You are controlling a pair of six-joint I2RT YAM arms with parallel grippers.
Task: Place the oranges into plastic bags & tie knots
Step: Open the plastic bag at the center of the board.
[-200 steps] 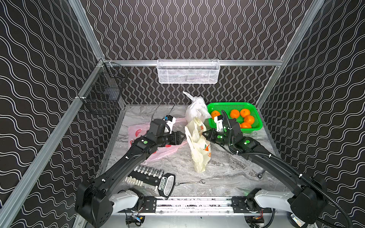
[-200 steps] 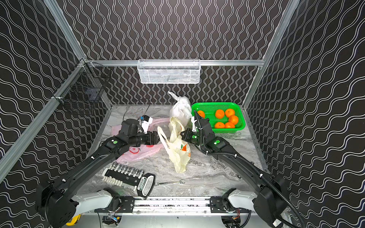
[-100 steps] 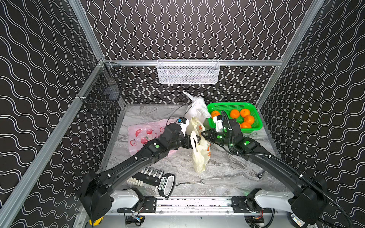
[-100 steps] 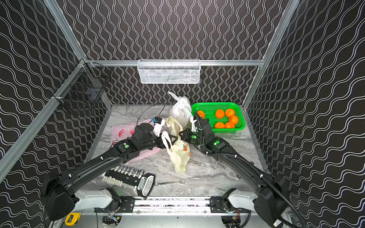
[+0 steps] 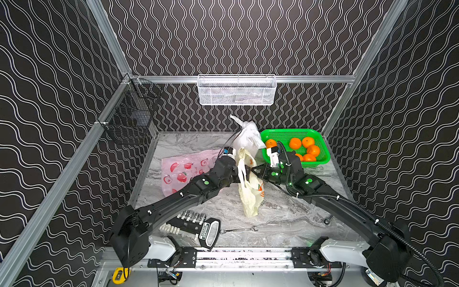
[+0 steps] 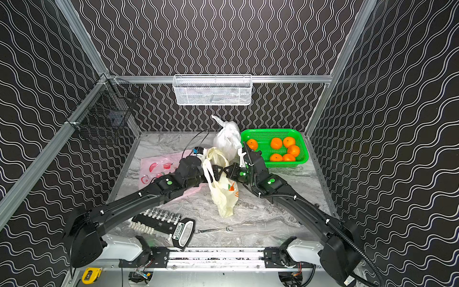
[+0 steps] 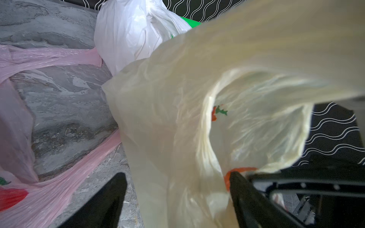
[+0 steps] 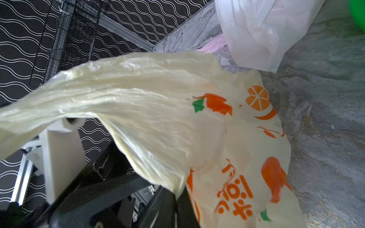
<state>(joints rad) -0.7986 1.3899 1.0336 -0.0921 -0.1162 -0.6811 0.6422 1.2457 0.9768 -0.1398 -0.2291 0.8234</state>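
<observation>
Bright, even light from above, faint soft shadows on my table (image 5: 285, 218), both top views sharp, wide-angle stretch at the edges, my wrist views softer, yellowish bag (image 7: 177, 118) blurred close up, white bag (image 7: 134, 29) glaring.

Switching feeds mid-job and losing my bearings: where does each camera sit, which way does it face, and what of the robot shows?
Top views: high above the robot's base, facing down toward the back wall; both arms meet at the yellowish bag.
Left wrist: on the left arm, facing along its open jaws into the bag; both black fingers show.
Right wrist: on the right arm, facing the bag's printed side; its jaws show shut on the bag.
Shared: both wrist views catch the white bag.
</observation>
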